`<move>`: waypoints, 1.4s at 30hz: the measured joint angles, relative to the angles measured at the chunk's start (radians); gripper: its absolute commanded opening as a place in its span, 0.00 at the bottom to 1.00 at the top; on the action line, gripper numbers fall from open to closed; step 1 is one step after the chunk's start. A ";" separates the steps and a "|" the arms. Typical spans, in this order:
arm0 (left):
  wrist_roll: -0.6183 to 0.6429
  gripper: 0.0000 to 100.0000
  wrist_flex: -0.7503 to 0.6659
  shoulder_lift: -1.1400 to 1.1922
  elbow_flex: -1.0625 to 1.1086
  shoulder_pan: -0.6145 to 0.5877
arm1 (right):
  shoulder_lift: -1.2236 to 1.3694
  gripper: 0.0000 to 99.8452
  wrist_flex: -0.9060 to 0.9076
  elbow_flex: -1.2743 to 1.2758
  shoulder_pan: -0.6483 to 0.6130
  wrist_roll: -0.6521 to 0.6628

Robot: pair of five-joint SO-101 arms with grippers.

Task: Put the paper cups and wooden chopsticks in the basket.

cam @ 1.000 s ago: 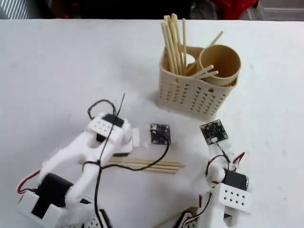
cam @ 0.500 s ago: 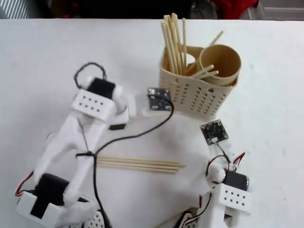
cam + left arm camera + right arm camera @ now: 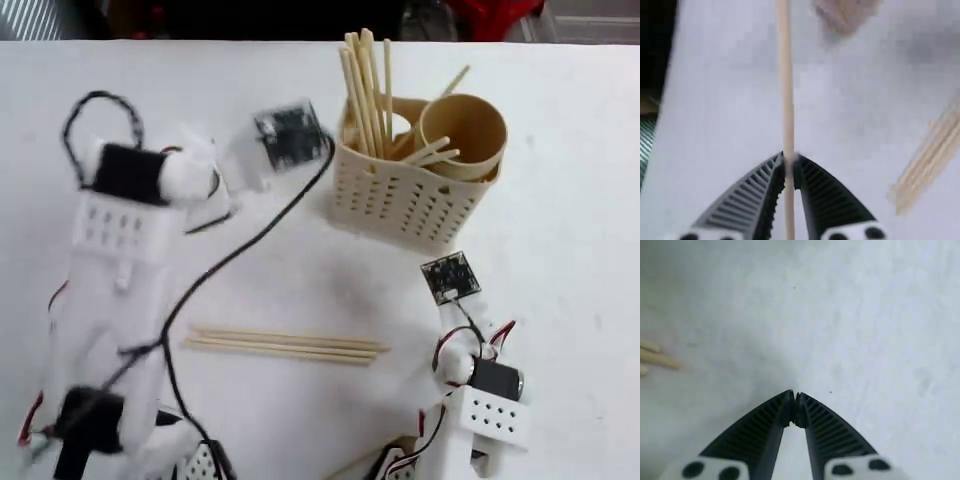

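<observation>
Nearest, the right pincer (image 3: 793,399) hangs low over the white table (image 3: 865,315), its black ribbed jaws pressed together on nothing. Just ahead of it, a bundle of pale wooden chopsticks (image 3: 285,345) lies flat on the table, side by side, between the two arms. Beyond that, the left pincer (image 3: 788,162) is held above the table and clamped on a single wooden chopstick (image 3: 785,75), which runs straight out past the jaw tips. Farthest off stands the cream perforated plastic basket (image 3: 410,205), well apart from the loose bundle. A brown paper cup (image 3: 470,160) sits inside it at one end. At the other end several chopsticks (image 3: 365,90) lean upright, and a few more poke up beside the cup.
</observation>
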 measured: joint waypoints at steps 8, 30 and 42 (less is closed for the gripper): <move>0.476 0.02 -0.453 -0.152 0.023 0.198 | 0.000 0.02 0.000 0.002 0.000 0.000; 0.927 0.02 -1.530 0.103 0.456 0.354 | 0.000 0.02 0.000 0.008 -0.014 0.009; 0.974 0.08 -1.505 0.157 0.439 0.325 | 0.000 0.02 0.000 0.008 -0.018 0.009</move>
